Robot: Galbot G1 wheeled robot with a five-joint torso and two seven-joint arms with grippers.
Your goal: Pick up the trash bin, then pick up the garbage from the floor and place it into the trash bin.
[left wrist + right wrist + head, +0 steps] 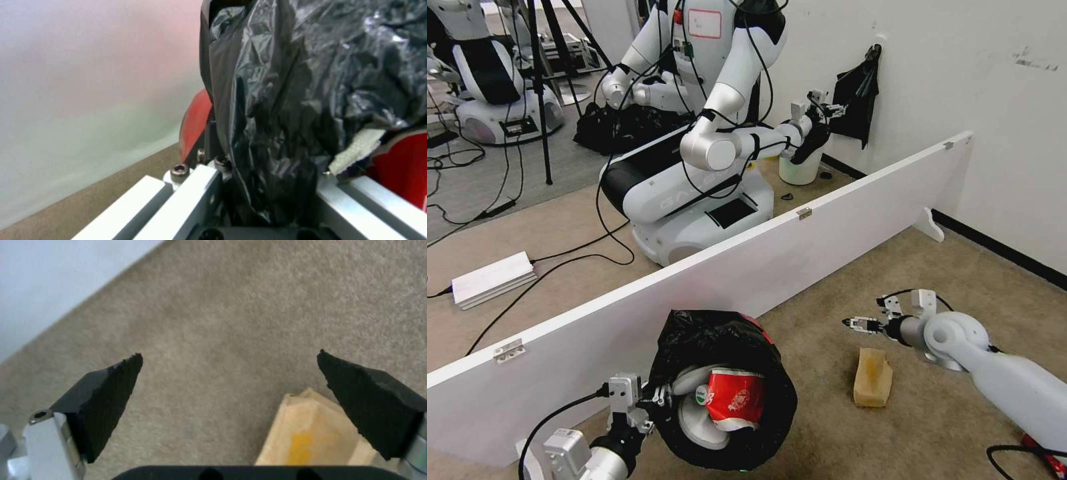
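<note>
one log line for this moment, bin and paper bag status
left gripper: shut on trash bin rim, bin lifted, tilted | right gripper: open above carpet beside paper bag | paper bag: on floor

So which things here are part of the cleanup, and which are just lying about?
Part of the job:
- trash bin, held by the left hand
- red-white paper cup inside it
- tan paper bag on the carpet, near the open right hand

Just there:
- white board
- other robot
- white box
</note>
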